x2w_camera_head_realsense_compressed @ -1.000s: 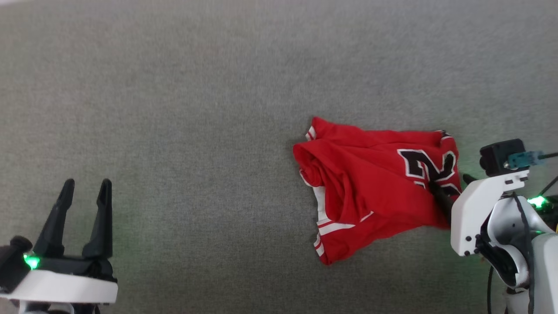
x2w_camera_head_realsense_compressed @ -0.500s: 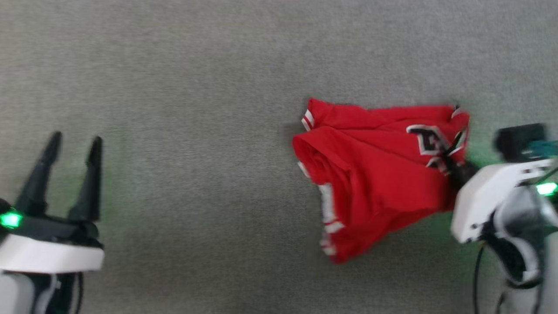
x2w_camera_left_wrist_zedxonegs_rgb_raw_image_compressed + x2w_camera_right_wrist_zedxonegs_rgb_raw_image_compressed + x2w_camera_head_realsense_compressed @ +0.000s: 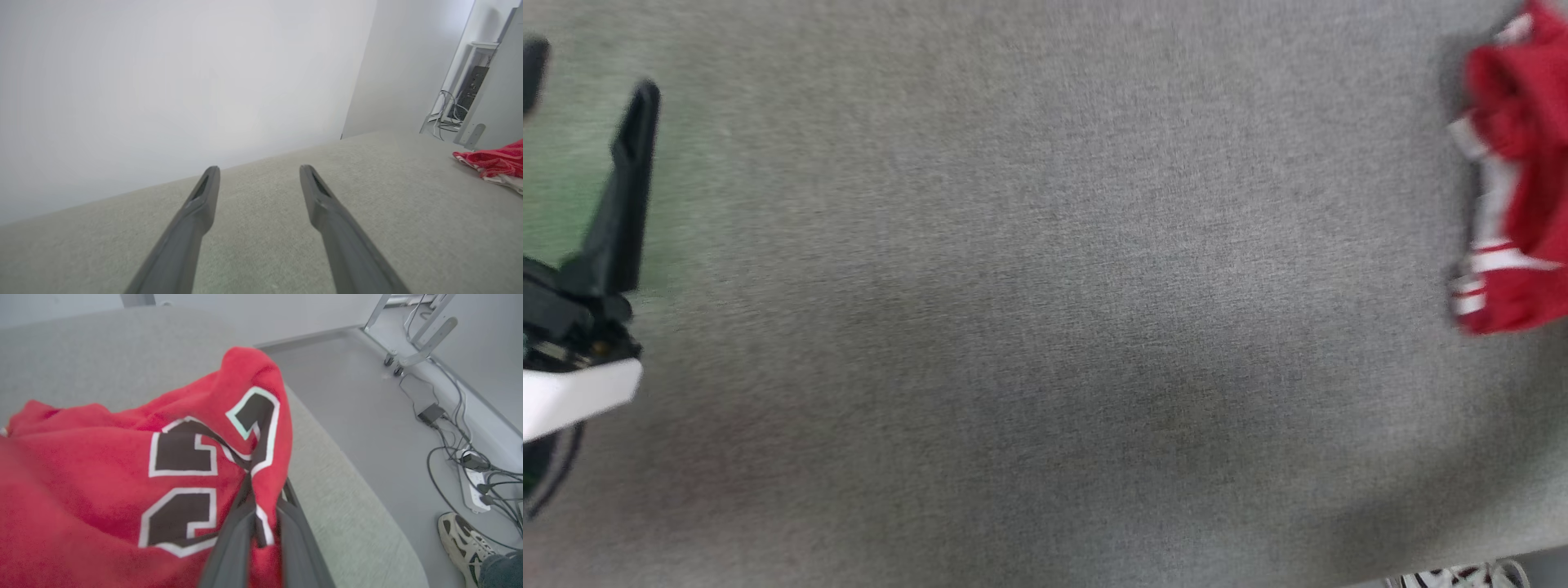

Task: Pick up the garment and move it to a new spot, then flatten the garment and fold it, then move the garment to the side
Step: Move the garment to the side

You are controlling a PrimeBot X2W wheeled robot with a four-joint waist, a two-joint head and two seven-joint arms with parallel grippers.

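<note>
Right wrist view has the right hand (image 3: pixel 265 498) pinching a fold of the garment (image 3: pixel 102 457) between its two dark fingers, right at the black numerals. The red cloth bunches out to the left of the grip, over the grey table (image 3: pixel 347 498). In the head view the garment (image 3: pixel 1515 163) sits at the right edge, well apart from the left hand (image 3: pixel 588 73), whose fingers are spread with nothing between them. A person's shoe (image 3: pixel 461 543) stands on the floor beside the table.

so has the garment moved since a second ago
Cannot tell: the head view has shifted, and the plain grey surface gives no fixed mark to judge the garment against.
</note>
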